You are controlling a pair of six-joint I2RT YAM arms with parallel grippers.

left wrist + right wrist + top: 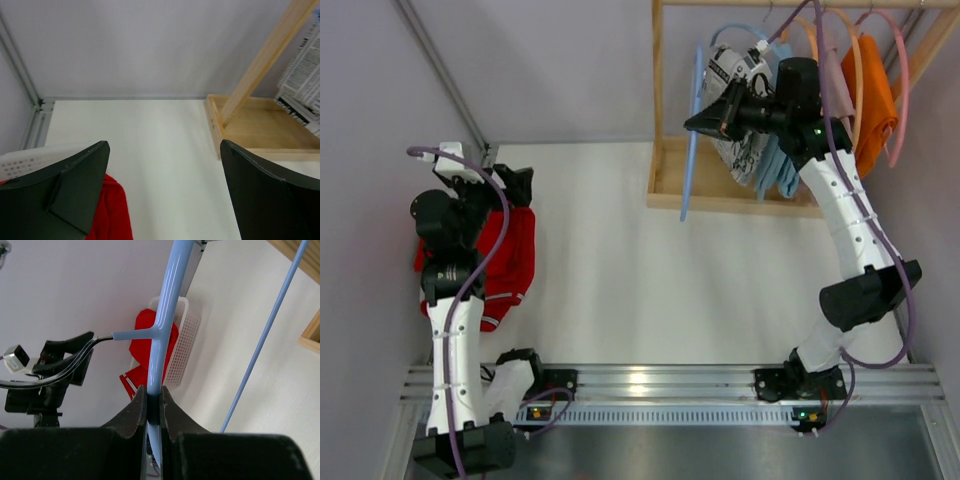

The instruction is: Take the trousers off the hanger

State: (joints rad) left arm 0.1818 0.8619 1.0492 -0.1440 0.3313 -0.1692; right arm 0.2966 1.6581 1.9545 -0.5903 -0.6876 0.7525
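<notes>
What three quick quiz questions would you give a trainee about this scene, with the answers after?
1. True or false: the right gripper is shut on the light blue plastic hanger.
2. Fill in: the jaws of the left gripper stand ____.
3. Where are the red cloth trousers? A, held by the right gripper. B, in the white perforated plastic basket. C, held by the left gripper.

Key: 1 true; 2 open; 3 B.
</notes>
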